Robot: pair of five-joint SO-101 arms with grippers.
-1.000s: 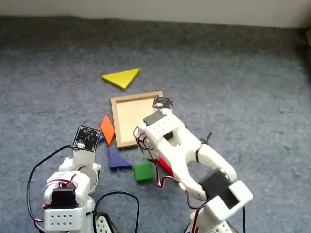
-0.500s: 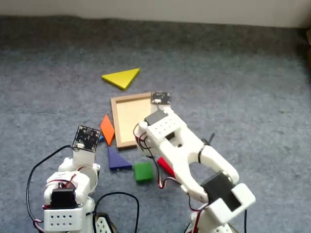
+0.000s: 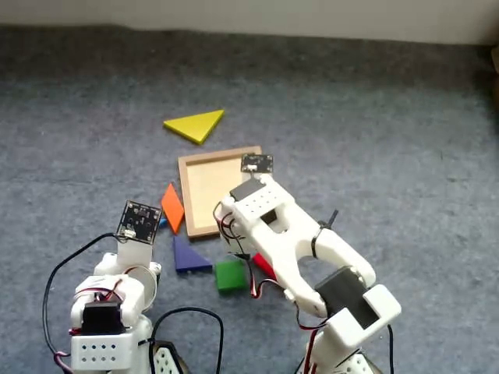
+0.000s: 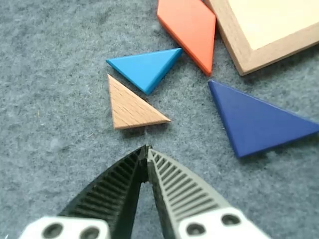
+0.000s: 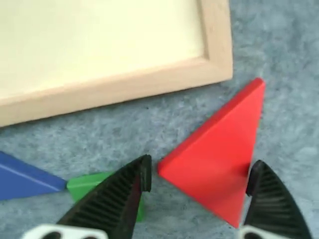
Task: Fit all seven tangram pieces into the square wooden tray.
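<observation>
1. Wooden tray lay on the grey tabletop.
2. Around it lay a yellow triangle at 11 o'clock, an orange parallelogram at 8, a dark blue triangle at 7, a green square at 6 and a red triangle at 5.
3. Right claw stood wide, straddling the red triangle.
4. Left claw was pinched closed on nothing, near a small wooden triangle and a light blue triangle.

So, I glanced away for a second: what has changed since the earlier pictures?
The right arm edged a little forward over the wooden tray, then drew back to about where it was. Its fingers stand open on either side of the red triangle. The left arm and everything else stayed put.
</observation>
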